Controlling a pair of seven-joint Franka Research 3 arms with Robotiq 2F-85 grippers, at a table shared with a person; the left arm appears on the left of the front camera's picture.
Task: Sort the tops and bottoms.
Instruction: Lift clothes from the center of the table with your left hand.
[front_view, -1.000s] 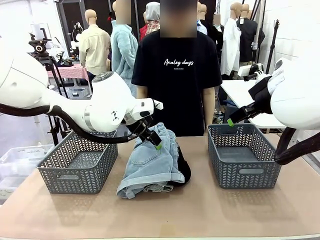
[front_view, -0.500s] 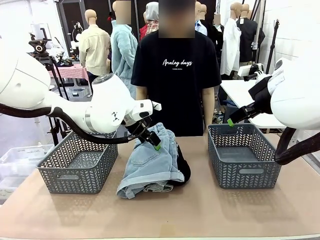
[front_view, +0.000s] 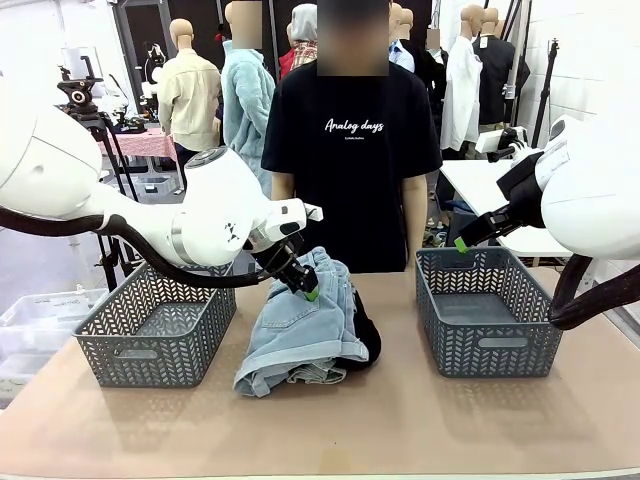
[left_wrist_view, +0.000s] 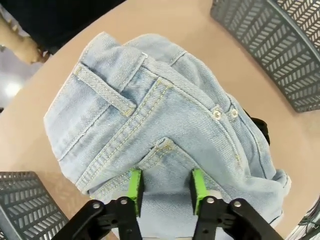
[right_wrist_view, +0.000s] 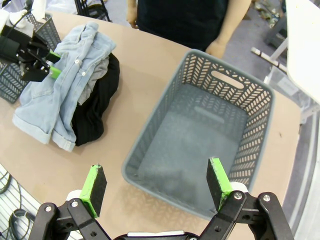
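Note:
A pile of tops and bottoms lies mid-table: light blue denim shorts (front_view: 300, 335) (left_wrist_view: 165, 115) (right_wrist_view: 60, 85) on top, a grey piece (right_wrist_view: 97, 75) and a black garment (front_view: 365, 340) (right_wrist_view: 95, 105) beneath. My left gripper (front_view: 305, 285) (left_wrist_view: 165, 187) is down on the shorts' waistband end. Its green pads are sunk into the denim, half closed, with a ridge of fabric between them. Whether they pinch it I cannot tell. My right gripper (right_wrist_view: 157, 185) (front_view: 460, 243) hangs wide open above the right basket with nothing between its fingers.
One grey basket (front_view: 155, 335) stands left of the pile and another (front_view: 490, 320) (right_wrist_view: 200, 130) stands right of it, with nothing inside either. A person in a black T-shirt (front_view: 350, 130) stands at the far edge, one hand (right_wrist_view: 217, 47) near the right basket.
The left gripper's jaws have narrowed from wide open to about half width on the denim. The right arm and the pile have stayed put.

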